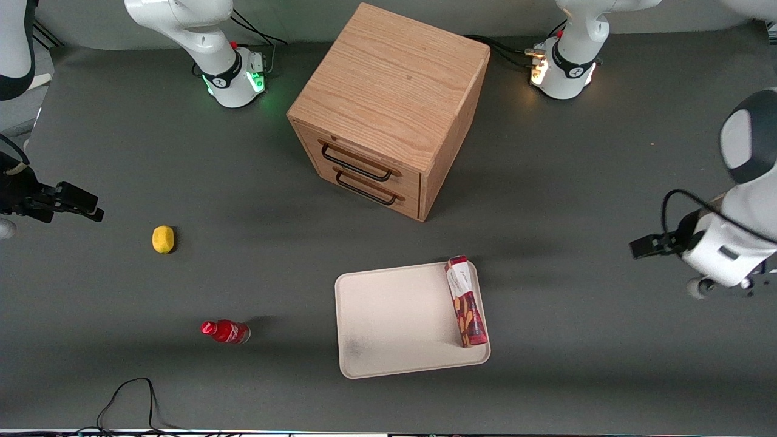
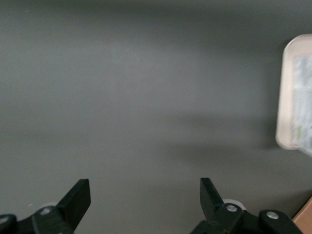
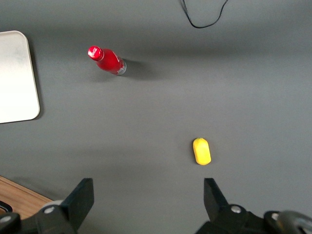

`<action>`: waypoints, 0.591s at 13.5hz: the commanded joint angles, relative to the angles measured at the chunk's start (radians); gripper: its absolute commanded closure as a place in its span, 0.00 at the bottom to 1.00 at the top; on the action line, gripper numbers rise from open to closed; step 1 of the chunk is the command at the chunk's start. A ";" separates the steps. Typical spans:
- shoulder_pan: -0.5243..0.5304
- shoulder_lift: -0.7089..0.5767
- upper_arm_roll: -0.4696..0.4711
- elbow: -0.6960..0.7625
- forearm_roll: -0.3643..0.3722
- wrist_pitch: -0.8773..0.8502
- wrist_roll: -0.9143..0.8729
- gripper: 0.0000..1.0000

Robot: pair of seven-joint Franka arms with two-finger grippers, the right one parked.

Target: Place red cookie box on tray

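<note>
- Nearest the front camera, a black cable (image 1: 130,397) loops on the dark table (image 1: 607,182) at its edge, clear of everything that matters.
- Next comes the tray (image 1: 388,315), a cream-white rectangle lying flat, with a faint dark smudge near one corner.
- On it stands the red cookie box (image 1: 466,301), set on its long narrow side along the tray's edge toward the working arm's end. It sits inside the rim, touching nothing else (so the placing looks done, in my judgement).
- The gripper (image 1: 637,247) hangs off toward the working arm's end of the table, well apart from the tray; its fingers (image 2: 77,197) are spread wide with only bare table between them, holding nothing. That fits an arm with no load left to carry.
- A small red bottle (image 1: 225,331) and a yellow lemon-like thing (image 1: 162,239) lie toward the parked arm's end, well apart from the tray.
- A wooden drawer cabinet (image 1: 388,109) stands farther from the camera than the tray, both drawers shut.
</note>
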 commanded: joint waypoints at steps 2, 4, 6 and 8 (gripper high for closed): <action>0.038 -0.193 0.051 -0.206 0.005 0.024 0.159 0.00; 0.039 -0.243 0.082 -0.264 -0.003 0.024 0.240 0.00; 0.044 -0.261 0.093 -0.300 -0.003 -0.003 0.247 0.00; 0.048 -0.270 0.096 -0.318 -0.006 -0.011 0.239 0.00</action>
